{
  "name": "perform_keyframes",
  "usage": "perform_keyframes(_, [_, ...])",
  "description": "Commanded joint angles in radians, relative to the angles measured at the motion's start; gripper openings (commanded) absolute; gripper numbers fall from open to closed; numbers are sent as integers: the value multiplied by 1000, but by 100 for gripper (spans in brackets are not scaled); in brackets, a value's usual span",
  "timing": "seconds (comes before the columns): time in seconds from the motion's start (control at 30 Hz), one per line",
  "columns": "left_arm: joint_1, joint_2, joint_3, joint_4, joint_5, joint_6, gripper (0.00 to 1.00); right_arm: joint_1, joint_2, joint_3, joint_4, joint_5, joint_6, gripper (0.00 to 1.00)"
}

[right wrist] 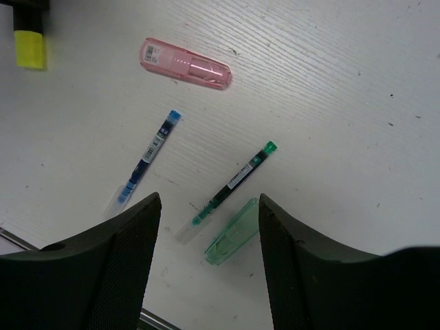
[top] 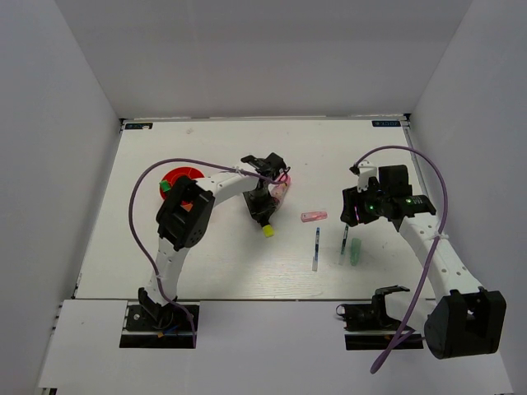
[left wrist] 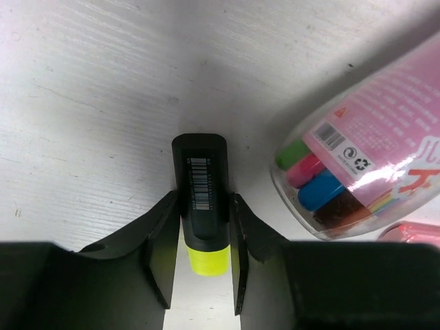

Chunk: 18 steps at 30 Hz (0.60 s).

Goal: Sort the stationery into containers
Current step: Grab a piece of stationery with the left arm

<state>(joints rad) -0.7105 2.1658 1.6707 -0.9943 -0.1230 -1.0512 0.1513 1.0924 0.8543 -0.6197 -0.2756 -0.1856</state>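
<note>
A black highlighter with a yellow cap (left wrist: 203, 199) lies on the white table, cap toward the arm. My left gripper (left wrist: 204, 201) is shut on its barrel, both fingers pressed against its sides; the top view shows the gripper (top: 263, 210) with the yellow cap (top: 268, 231) sticking out. My right gripper (right wrist: 210, 199) is open and empty, hovering over a green pen (right wrist: 234, 182) and a pale-green highlighter (right wrist: 232, 240). A blue pen (right wrist: 148, 161) and a pink highlighter (right wrist: 185, 63) lie to their left. The red-orange cup (top: 183, 183) stands at the left. The scissors are out of view.
A clear tube of coloured markers with a pink label (left wrist: 364, 137) lies right beside my left gripper, also seen in the top view (top: 281, 193). Something green shows inside the cup (top: 167, 187). White walls enclose the table on three sides.
</note>
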Motion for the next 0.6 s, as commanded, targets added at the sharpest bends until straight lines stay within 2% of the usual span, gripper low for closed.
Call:
perform_keyframes(0.0, [0,-47,-23,16,5,61,0,-6,-23,-8,26,-16,12,62])
perform_keyframes(0.07, [-16,-82,-26,26,-6,118,0,-4,-23,-9,26,-19,9,62])
perform_keyframes(0.13, [-41,-191,-26,23,-53,184,0,-2,-25,-14,31,-28,3,64])
perform_keyframes(0.17, [-70,-251,-28,32,-70,265,0,-2,-23,-14,28,-33,-5,64])
perform_keyframes(0.2, [-81,-280,-37,31,-117,289,0,-4,-22,-14,26,-43,-6,60])
perform_keyframes(0.23, [-96,-376,-40,14,-194,310,0,-2,-22,-12,25,-51,-15,47])
perform_keyframes(0.3, [-98,-446,-90,13,-305,375,0,1,-17,-14,17,-73,-18,33])
perform_keyframes(0.33, [-95,-546,-127,14,-387,387,0,-1,-17,-14,18,-80,-17,27])
perform_keyframes(0.37, [-72,-584,-150,26,-421,428,0,-1,-17,-14,17,-82,-18,19])
perform_keyframes(0.47, [-8,-762,-285,103,-558,471,0,1,-16,-17,25,-82,-17,19])
perform_keyframes(0.5, [59,-829,-313,153,-604,509,0,-1,-16,-17,26,-80,-15,19])
perform_keyframes(0.53, [86,-862,-403,170,-644,523,0,1,-16,-18,28,-83,-15,19])
perform_keyframes(0.57, [114,-920,-434,269,-668,543,0,4,-11,-17,31,-82,-15,19])
